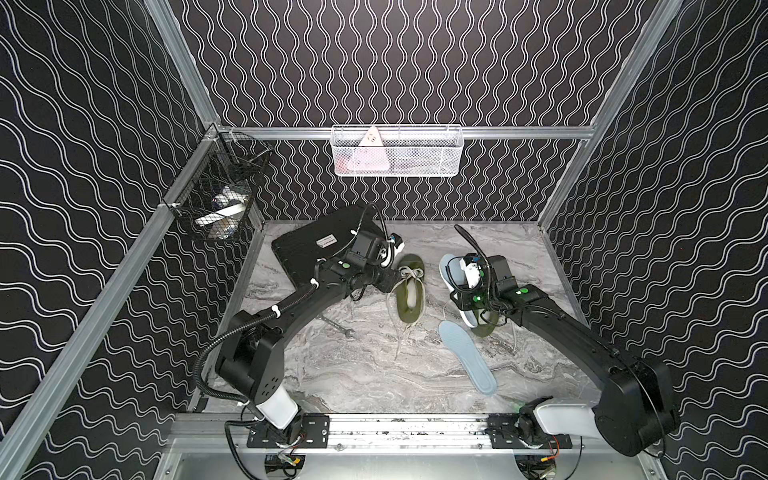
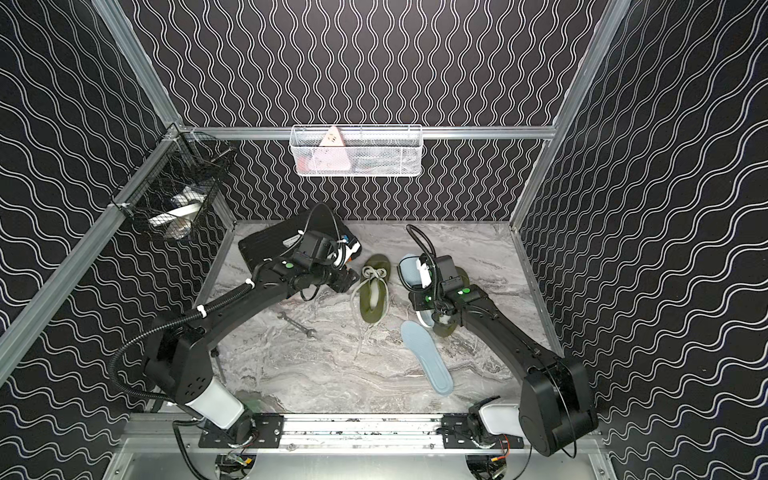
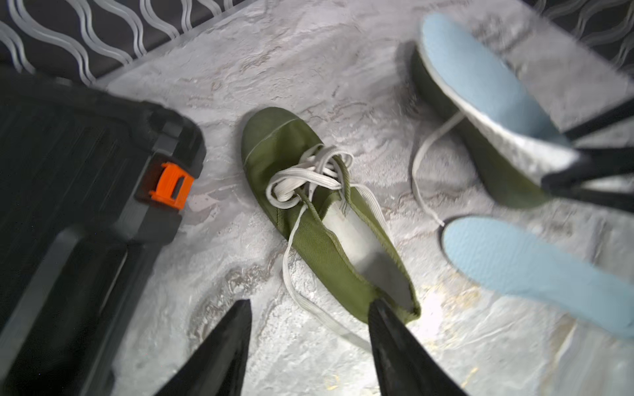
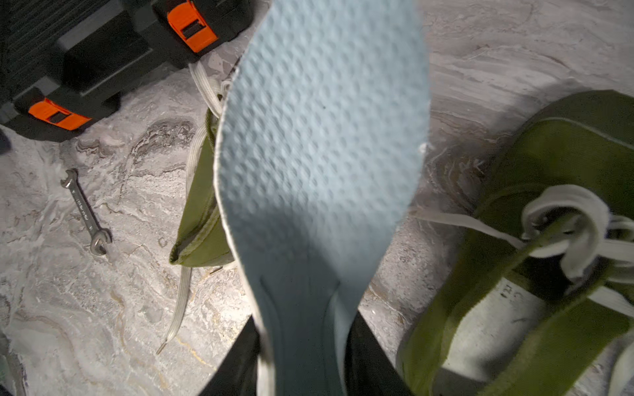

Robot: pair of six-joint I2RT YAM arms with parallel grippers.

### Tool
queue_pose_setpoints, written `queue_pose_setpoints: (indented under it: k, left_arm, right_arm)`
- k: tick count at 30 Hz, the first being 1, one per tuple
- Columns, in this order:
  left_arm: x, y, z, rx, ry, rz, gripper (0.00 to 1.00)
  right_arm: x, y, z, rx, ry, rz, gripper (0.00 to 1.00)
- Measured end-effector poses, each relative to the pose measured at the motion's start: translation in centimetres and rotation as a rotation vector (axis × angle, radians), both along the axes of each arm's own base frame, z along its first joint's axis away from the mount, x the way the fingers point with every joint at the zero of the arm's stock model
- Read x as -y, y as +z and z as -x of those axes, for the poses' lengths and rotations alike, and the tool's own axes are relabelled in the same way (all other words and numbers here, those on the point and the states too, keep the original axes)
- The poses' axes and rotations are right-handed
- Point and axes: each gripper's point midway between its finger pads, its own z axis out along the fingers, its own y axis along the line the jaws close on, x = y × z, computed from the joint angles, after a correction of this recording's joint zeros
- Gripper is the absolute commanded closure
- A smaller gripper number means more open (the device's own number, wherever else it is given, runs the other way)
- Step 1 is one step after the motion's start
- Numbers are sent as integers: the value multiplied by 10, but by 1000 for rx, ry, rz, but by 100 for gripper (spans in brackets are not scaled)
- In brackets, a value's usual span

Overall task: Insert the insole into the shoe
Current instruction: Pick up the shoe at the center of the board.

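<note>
My right gripper (image 4: pixel 302 329) is shut on the heel end of a light-blue insole (image 4: pixel 322 154), held off the table (image 1: pixel 451 270). Under that arm lies an olive-green shoe (image 4: pixel 549 274) with white laces, partly hidden in both top views (image 1: pixel 484 328). A second olive shoe (image 1: pixel 409 291) lies at mid-table, its pale lining showing (image 3: pixel 308 212). My left gripper (image 3: pixel 310 308) is part open, well above the table beside this shoe's toe and laces; in its wrist view one of its fingers (image 3: pixel 380 325) overlaps the heel rim. Another light-blue insole (image 1: pixel 467 357) lies flat nearer the front.
A black case (image 1: pixel 328 245) with orange latches (image 3: pixel 171 185) sits at the back left, close to my left arm. A small wrench (image 2: pixel 297 324) lies on the marble table (image 1: pixel 353 374). A black wire basket (image 1: pixel 220 195) and a white one (image 1: pixel 397 151) hang on the walls.
</note>
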Motion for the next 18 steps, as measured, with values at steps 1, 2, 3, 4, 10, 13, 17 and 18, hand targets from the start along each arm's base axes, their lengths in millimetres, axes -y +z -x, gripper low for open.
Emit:
queue_pose_setpoints:
  k: [1, 2, 3, 4, 10, 13, 17, 18]
  left_arm:
    - [3, -1, 1, 17, -33, -14, 46]
    - [6, -2, 0, 37, -66, -23, 48]
    - [10, -2, -1, 59, -98, -30, 50]
    - [13, -3, -3, 76, -123, -36, 51]
    - [33, -28, -7, 118, -252, -87, 58]
    - [40, -38, -9, 139, -296, -114, 58]
    - [48, -47, -13, 197, -342, -170, 57]
    - [50, -49, -14, 213, -351, -190, 56]
  right_arm:
    - [0, 0, -1, -7, 2, -8, 62]
    - [1, -1, -2, -14, -6, -11, 62]
    - [2, -1, -3, -20, -12, -12, 62]
    - [3, -2, -3, -25, -13, -15, 62]
    - [6, -2, -1, -49, -28, -37, 62]
    - [9, -2, -1, -57, -37, -42, 62]
    - [10, -3, 0, -63, -36, -46, 62]
    - [10, -2, 0, -64, -35, -48, 62]
